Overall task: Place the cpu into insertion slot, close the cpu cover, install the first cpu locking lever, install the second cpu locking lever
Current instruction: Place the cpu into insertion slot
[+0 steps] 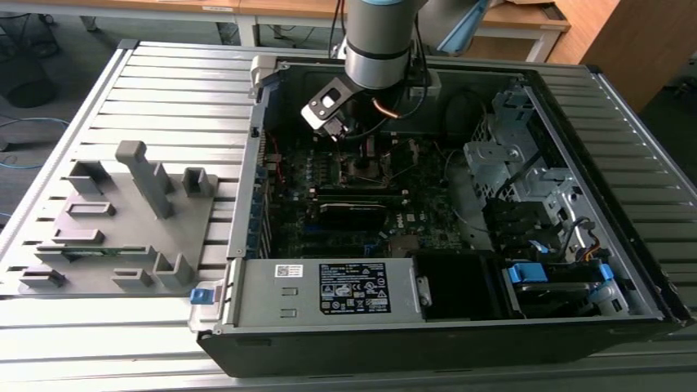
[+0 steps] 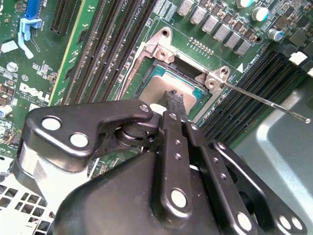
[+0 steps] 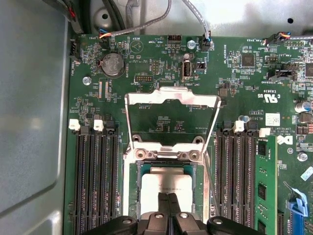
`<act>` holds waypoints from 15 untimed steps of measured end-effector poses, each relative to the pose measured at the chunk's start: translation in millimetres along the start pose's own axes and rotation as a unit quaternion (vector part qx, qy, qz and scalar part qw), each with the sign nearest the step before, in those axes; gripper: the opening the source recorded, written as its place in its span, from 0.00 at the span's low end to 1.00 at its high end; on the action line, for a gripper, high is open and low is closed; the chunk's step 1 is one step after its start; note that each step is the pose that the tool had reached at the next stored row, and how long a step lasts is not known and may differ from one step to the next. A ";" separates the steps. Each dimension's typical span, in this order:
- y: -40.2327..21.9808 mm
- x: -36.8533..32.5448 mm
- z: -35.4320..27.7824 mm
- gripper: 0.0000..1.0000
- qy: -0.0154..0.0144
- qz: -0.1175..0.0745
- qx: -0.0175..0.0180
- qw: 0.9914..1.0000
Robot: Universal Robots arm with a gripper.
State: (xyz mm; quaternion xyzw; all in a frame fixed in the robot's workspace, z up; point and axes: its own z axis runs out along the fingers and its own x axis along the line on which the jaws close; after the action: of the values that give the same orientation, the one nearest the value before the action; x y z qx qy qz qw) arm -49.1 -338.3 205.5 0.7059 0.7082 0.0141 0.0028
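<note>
**Tabletop** [image 1: 163,73]: slatted grey surface carrying all items listed.

**Fixture** [image 1: 120,220]: grey moulded plate with upright posts and pockets, at the exterior view's left, just beside the case.

**Computer case** [image 1: 436,343]: black tower lying on its side with the panel off, taking up the centre and the exterior view's right.

**Power supply** [image 1: 273,302]: grey box with a white-and-black label, at the near edge of the case.

**Arm** [image 1: 378,41]: comes down from the far side into the case, over the motherboard [image 1: 326,229].

**Gripper** [image 3: 168,197]: black fingers [image 3: 162,203] drawn narrow, side by side with only a hairline between them and nothing clamped. In both wrist views the tips sit on or just above the cpu's top; I cannot tell whether they touch it.

**Cpu** [image 3: 168,181]: dull grey square lying flat inside the insertion slot [image 3: 138,186], between the two banks of memory slots.

**Cpu cover** [image 3: 171,96]: silvery frame with a square cut-out, swung open on its hinge and standing up on the far side of the socket, clear of the chip.

**Locking lever** [image 2: 266,101]: thin metal rod, unlatched, sticking out from one corner of the socket across the neighbouring memory slots [image 3: 95,181].

**Memory module** [image 3: 266,186]: one green stick seated in the bank beyond the lever.

**Coin battery** [image 3: 112,63]: round, on the board beyond the open cover.

**Drive cage** [image 1: 501,163]: grey metal bays at the exterior view's right, with a blue clip [image 1: 525,273] nearer.
</note>
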 end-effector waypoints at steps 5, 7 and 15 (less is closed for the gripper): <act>0.9 0.1 0.4 0.11 0.000 0.000 0.000 1.000; 1.0 0.0 0.6 0.11 0.000 0.000 0.000 1.000; 0.9 -0.1 5.5 0.11 0.000 0.000 0.000 1.000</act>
State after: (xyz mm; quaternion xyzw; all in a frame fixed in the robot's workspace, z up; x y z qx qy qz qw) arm -48.1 -338.3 200.1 0.7059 0.7082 0.0140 0.0028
